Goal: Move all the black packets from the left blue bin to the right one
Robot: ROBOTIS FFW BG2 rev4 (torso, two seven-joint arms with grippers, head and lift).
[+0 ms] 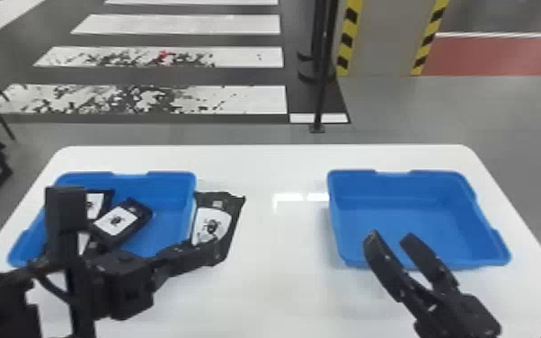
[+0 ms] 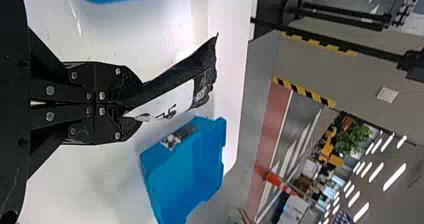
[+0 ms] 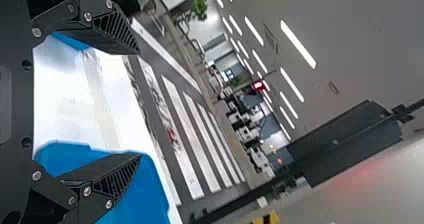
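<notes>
My left gripper (image 1: 211, 250) is shut on a black packet (image 1: 212, 223) with a white label, held just right of the left blue bin (image 1: 184, 184) in the head view. In the left wrist view the left gripper (image 2: 131, 104) pinches one end of the packet (image 2: 172, 91). More black packets (image 1: 121, 219) lie in the left bin, partly hidden behind the left arm. My right gripper (image 1: 390, 238) stands open at the near edge of the right blue bin (image 1: 400, 224), whose bare floor shows; its fingers are spread in the right wrist view too, around the gap (image 3: 136, 104).
Both bins stand on a white table (image 1: 278, 269), with a stretch of tabletop between them. Beyond the table's far edge are a black pole (image 1: 321, 90) and a pillar (image 1: 384, 36) with yellow-black stripes.
</notes>
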